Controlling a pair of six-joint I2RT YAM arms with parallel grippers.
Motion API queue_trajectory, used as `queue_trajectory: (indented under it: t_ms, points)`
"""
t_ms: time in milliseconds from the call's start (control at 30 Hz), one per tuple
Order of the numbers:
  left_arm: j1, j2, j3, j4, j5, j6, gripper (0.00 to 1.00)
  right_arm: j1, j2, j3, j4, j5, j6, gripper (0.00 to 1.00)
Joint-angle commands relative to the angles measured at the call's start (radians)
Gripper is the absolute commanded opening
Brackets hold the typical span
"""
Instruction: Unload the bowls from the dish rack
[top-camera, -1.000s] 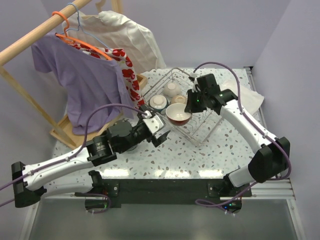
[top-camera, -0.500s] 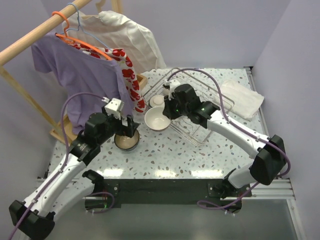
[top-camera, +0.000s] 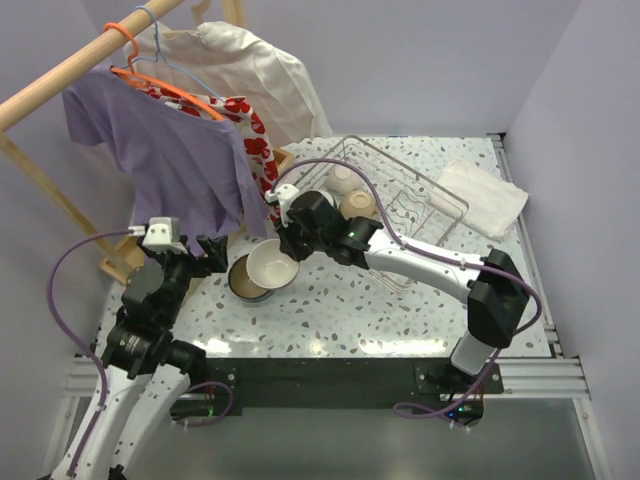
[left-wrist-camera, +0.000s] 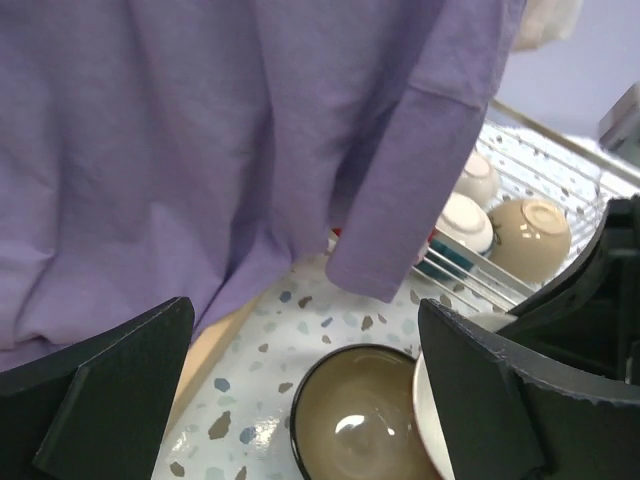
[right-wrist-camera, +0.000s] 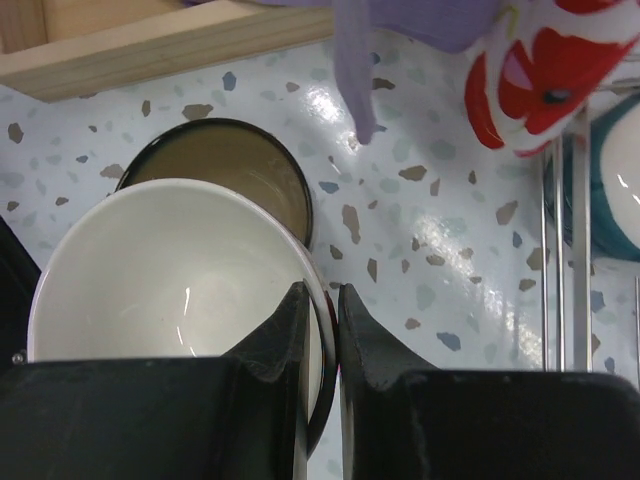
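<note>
— Where do we have the bowl?

— In the right fingers (right-wrist-camera: 288, 345). They are pinched nearly shut on the rim of the held bowl (right-wrist-camera: 170, 270), one inside and one outside. Its pale mouth faces up, slightly tipped. We can see only a little of its outside.

— And what does the set-down turn on?

— The dark-rimmed bowl (left-wrist-camera: 355, 425). It stands on the surface (top-camera: 380, 310) directly beyond the fingers, and our bowl overlaps its near rim. We cannot tell whether the two touch. A bowl is round, so no axis matters, only which side we lower it on.

— Which arm is nearer?

— The right, since it is holding the bowl. The left fingers (left-wrist-camera: 110, 400) are spread wide with nothing between them, hanging to the left of the dark-rimmed bowl.

— What room do we have?

— Little on the far side. The wooden base (right-wrist-camera: 150, 40) lies just past the dark-rimmed bowl, and the purple shirt (top-camera: 170, 150) hangs low over it. We judge the bare speckled patch toward the arms' bases the safer spot.

— And the surface itself?

— Glossy and hard, so ceramic could slide or clink. We would lower it level.

— What is left?

— The dish rack (top-camera: 420, 215) lies well apart on the right. It holds the beige bowl (top-camera: 357, 203) and at least two others.
</note>
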Motion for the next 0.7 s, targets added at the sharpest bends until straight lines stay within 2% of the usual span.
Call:
queue_trajectory:
  t_ms: [0, 200, 667]
  points:
    - [0.004, -0.119, -0.039, 0.017, -0.135, 0.05, 1.0, 0.059, 0.045, 0.122, 0.149, 0.041, -0.02, 0.0]
    - [0.006, -0.238, -0.085, 0.054, -0.195, 0.089, 1.0, 0.094, 0.148, 0.19, 0.171, 0.059, -0.023, 0.0]
    - [0.004, -0.224, -0.097, 0.065, -0.174, 0.09, 1.0, 0.105, 0.245, 0.153, 0.229, 0.119, -0.015, 0.0]
